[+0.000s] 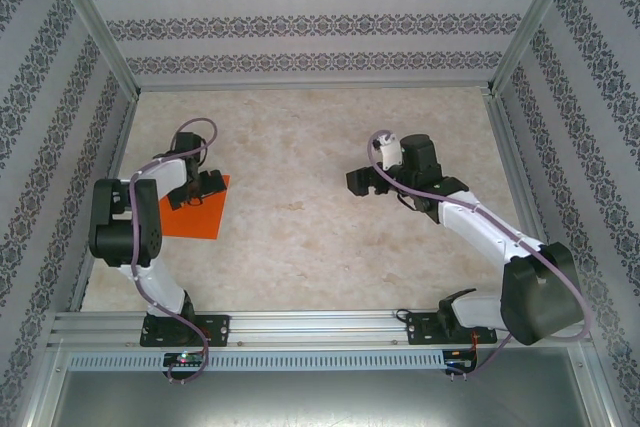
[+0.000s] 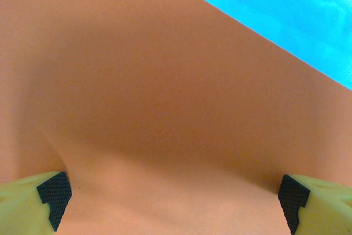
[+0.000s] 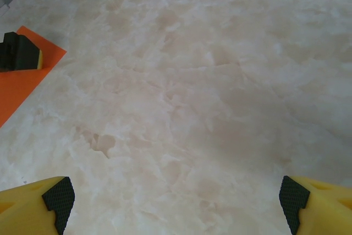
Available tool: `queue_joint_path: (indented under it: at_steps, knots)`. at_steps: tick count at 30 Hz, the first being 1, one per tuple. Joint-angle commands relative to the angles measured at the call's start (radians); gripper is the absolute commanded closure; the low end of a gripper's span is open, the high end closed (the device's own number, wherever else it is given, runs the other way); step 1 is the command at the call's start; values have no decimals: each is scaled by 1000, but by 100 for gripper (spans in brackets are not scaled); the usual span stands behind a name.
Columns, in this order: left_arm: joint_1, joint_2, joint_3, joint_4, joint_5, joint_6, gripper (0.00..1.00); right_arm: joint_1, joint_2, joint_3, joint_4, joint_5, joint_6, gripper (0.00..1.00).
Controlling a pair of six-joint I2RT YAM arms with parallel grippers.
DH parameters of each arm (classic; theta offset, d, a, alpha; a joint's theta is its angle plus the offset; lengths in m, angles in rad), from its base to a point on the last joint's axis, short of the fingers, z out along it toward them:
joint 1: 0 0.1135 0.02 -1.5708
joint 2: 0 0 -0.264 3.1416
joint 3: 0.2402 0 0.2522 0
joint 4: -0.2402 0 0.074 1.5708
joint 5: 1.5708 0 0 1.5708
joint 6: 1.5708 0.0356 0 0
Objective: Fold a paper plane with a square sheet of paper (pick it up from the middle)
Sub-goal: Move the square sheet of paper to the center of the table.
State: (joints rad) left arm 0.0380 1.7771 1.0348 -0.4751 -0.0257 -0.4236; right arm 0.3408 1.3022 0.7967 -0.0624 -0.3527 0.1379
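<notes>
Left gripper, jaws spread wide and holding nothing, hangs close above the square sheet of paper. Step in hand, by judgement: the pick-up from the middle; no fold is made yet. The next move calls for a descent and a pinch that raises the thin sheet without crumpling it. The sheet lies flat, bright orange, uncreased, at the left side of the table. Right gripper, likewise spread and empty, hovers over bare tabletop well apart.
</notes>
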Motion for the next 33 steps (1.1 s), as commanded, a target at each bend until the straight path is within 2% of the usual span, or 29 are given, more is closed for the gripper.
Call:
queue_joint_path:
  at_steps: [1, 6, 8, 11, 14, 17, 21, 25, 31, 33]
  knots:
    - [-50, 77, 1, -152, 25, 6, 0, -25, -39, -40, 34, -26, 29, 2]
    - [-69, 68, 39, -222, 7, 11, 0, -59, -46, -86, 65, -47, 42, 2]
    - [-75, 68, 59, -240, 57, 15, 0, -74, -46, -98, 76, -56, 47, 2]
    - [-91, 73, 108, -298, 48, 20, 0, -97, -52, -118, 87, -73, 51, 2]
    - [-102, 65, 114, -288, 113, -10, 0, -121, -67, -140, 99, -80, 57, 2]
    - [-150, 94, 125, -293, 122, -42, 0, -134, -76, -146, 96, -86, 57, 2]
    - [-215, 125, 136, -283, 142, -100, 0, -146, -99, -149, 89, -89, 61, 2]
    - [-270, 182, 168, -327, 100, -164, 0, -152, -126, -160, 82, -89, 66, 2]
    - [-382, 180, 193, -261, 106, -358, 0, -166, -152, -178, 67, -81, 82, 2]
    - [-441, 221, 253, -298, 98, -423, 0, -179, -132, -164, 24, -78, 97, 2]
